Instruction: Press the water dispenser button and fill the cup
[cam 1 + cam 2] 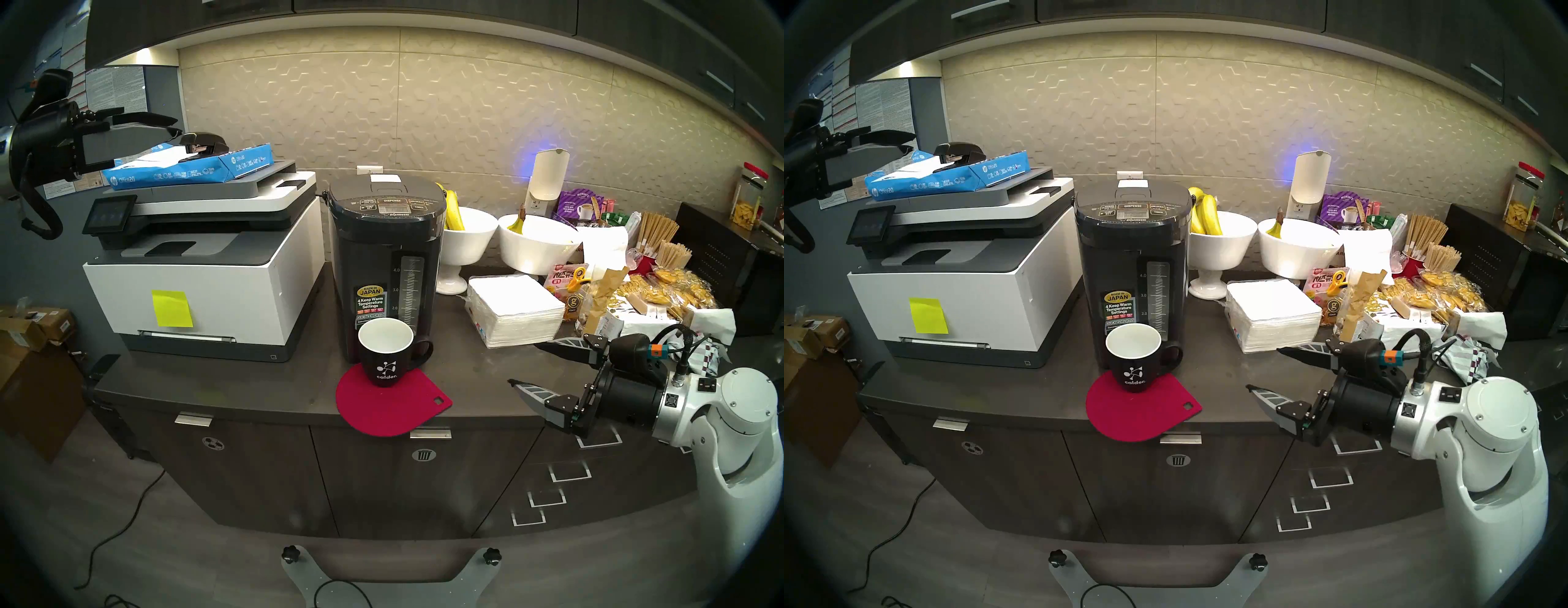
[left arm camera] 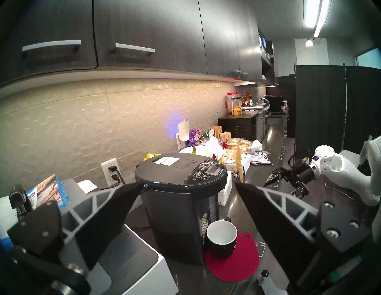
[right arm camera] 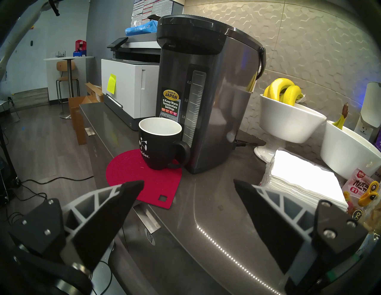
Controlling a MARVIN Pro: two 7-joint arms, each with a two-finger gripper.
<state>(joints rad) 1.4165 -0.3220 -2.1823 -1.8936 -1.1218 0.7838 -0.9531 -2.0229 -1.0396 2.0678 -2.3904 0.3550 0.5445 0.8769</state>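
The dark grey water dispenser (image 1: 382, 263) (image 1: 1132, 263) (image 3: 206, 92) stands on the counter's middle, right of the printer. Its DISPENSE button (image 1: 392, 201) (image 1: 1132, 206) sits on the top panel, untouched. The empty black cup (image 1: 386, 361) (image 1: 1134, 367) (image 2: 221, 245) (image 3: 159, 148) rests on a red mat (image 1: 394, 407) against the dispenser's front, handle to the right. My left gripper (image 1: 177, 126) (image 2: 189, 183) hangs open and empty high at the far left, above the printer. Over the counter's front edge, right of the cup, my right gripper (image 1: 522, 364) (image 3: 188, 181) is open, holding nothing.
A white-and-grey printer (image 1: 203, 263) carries a blue paper ream (image 1: 186, 167) and a stapler (image 1: 203, 144), just under my left gripper. Two white bowls (image 1: 466, 237) (image 1: 539, 246) with bananas, a napkin stack (image 1: 513, 305) and snack packs (image 1: 649, 293) crowd the right. Cabinets hang overhead.
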